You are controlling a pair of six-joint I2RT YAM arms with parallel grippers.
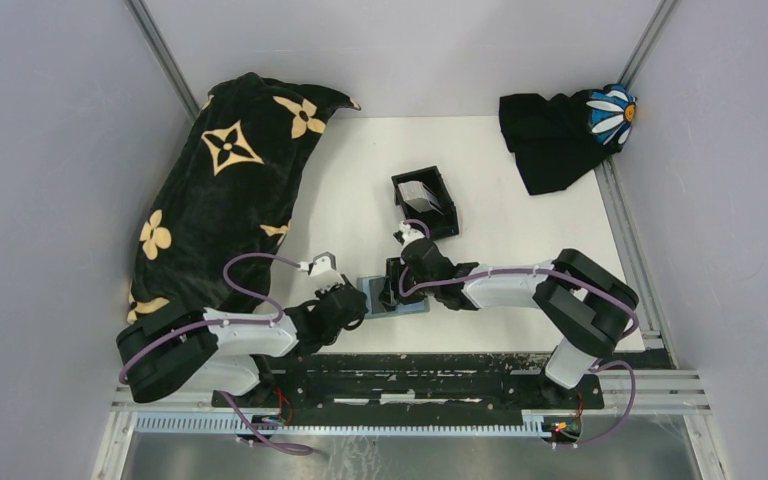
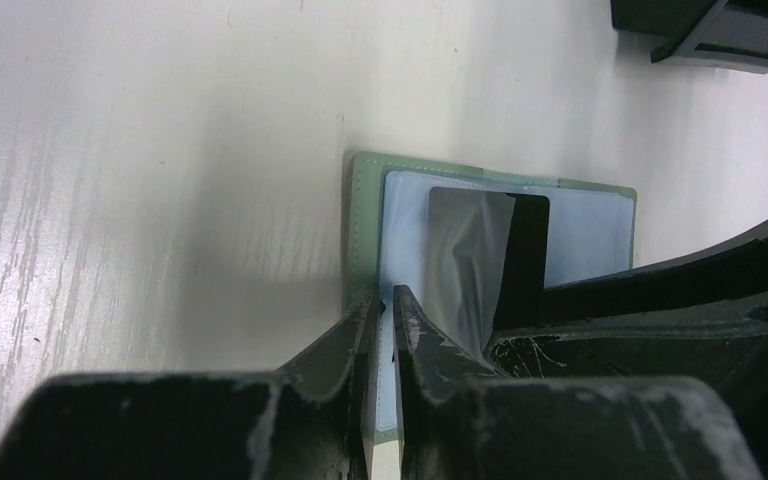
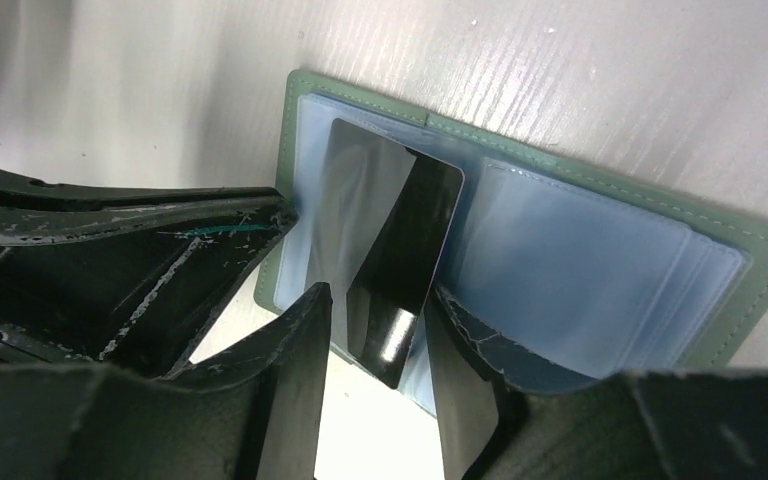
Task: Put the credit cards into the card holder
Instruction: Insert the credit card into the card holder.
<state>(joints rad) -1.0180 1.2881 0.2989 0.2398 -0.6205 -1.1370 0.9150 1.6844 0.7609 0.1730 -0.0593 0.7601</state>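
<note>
The card holder (image 1: 406, 303) is a green wallet with light-blue clear sleeves, lying flat near the table's front edge (image 2: 580, 220) (image 3: 580, 260). A dark glossy credit card (image 3: 390, 240) (image 2: 475, 260) sits partly inside one sleeve, with a corner sticking out. My right gripper (image 3: 375, 300) (image 1: 397, 275) is open, its fingers on either side of that corner with a gap on the left. My left gripper (image 2: 385, 298) (image 1: 358, 300) is shut on the wallet's near edge, pinning it.
A small black open box (image 1: 425, 202) with pale cards in it stands just behind the grippers. A large black blanket with tan flowers (image 1: 220, 190) covers the left side. A black cloth with a white daisy (image 1: 560, 135) lies at the back right.
</note>
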